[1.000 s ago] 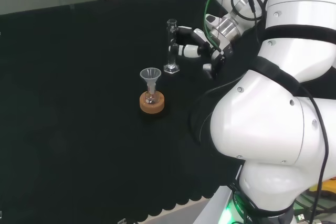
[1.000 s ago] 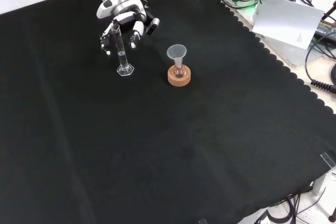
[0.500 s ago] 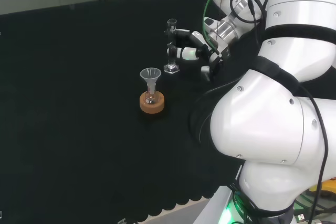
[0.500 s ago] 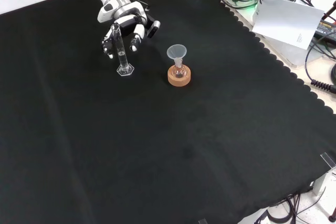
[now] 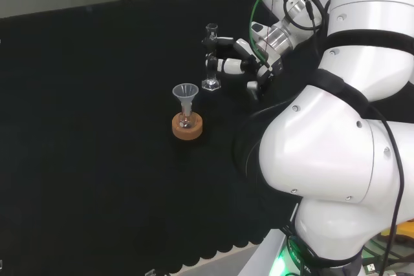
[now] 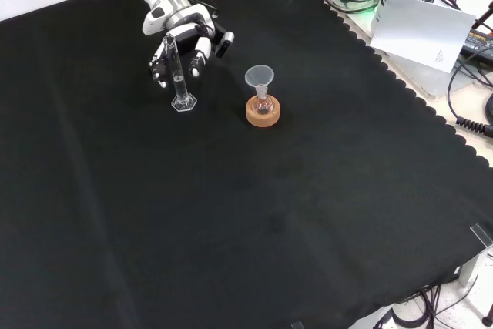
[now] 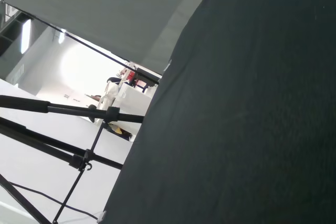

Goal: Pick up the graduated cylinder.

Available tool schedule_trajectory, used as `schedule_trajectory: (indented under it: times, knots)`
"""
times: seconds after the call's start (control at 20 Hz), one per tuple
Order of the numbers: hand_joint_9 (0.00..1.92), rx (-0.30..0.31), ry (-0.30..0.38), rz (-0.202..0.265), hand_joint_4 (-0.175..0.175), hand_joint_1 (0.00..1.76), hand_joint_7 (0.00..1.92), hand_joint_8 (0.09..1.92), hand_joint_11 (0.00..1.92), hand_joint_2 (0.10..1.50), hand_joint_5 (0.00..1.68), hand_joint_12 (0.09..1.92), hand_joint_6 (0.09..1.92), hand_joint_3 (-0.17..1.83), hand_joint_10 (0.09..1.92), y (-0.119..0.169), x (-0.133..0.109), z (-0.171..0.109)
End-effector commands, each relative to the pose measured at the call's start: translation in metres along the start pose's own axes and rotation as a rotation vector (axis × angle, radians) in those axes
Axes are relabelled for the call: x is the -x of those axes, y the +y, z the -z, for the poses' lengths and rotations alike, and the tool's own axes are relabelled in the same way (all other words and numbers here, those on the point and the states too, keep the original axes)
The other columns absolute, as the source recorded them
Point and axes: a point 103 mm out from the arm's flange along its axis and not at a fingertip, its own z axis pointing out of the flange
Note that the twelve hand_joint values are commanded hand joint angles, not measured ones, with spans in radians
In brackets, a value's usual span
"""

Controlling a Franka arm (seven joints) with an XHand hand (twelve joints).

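The graduated cylinder [image 5: 211, 56] is a slim clear tube on a hexagonal foot, upright on the black cloth; in the front view the cylinder [image 6: 177, 75] stands left of the funnel. The black and white hand [image 5: 238, 57] reaches in from the right in the head view, at mid-tube height. Its fingers [image 5: 215, 64] are nearly straight and reach the tube, while the thumb hangs lower and apart from it. In the front view the hand [image 6: 185, 35] sits just behind the tube, with fingers [image 6: 159, 63] showing on both sides of it.
A clear funnel [image 5: 186, 92] sits in a small flask on a cork ring [image 5: 187, 127], near the cylinder's foot; the same cork ring [image 6: 263, 112] lies right of the cylinder in the front view. Cables and paper [image 6: 422, 28] lie beyond the cloth's scalloped edge.
The hand has barely moved; its fingers were already at the tube. The cylinder and funnel have stayed put.
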Motion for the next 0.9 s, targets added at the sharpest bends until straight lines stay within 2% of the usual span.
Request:
schedule_trajectory:
  times: [0.05, 0.3, 0.5, 0.65, 0.9]
  knots:
    - [0.71, 0.003, 0.014, 0.0, -0.025, 1.05, 0.52, 0.59, 0.37, 1.02, 0.67, 1.29, 0.2, -0.17, 0.49, 0.0023, 0.0015, -0.0006]
    - [0.73, 0.009, 0.023, 0.009, -0.023, 1.05, 0.53, 0.58, 0.39, 1.04, 0.67, 1.28, 0.26, -0.17, 0.48, 0.0027, 0.0025, -0.0019]
    - [0.78, 0.01, 0.02, 0.007, -0.017, 1.07, 0.56, 0.57, 0.42, 1.05, 0.63, 1.27, 0.44, -0.17, 0.46, 0.0031, 0.0028, -0.0024]
    - [0.82, 0.017, 0.018, 0.003, -0.013, 1.07, 0.57, 0.57, 0.45, 1.05, 0.61, 1.27, 0.5, -0.17, 0.45, 0.0043, 0.0018, -0.0027]
    - [0.88, 0.012, 0.01, 0.006, 0.008, 1.1, 0.62, 0.58, 0.5, 1.06, 0.66, 1.25, 0.58, -0.17, 0.44, 0.006, -0.0013, -0.0031]
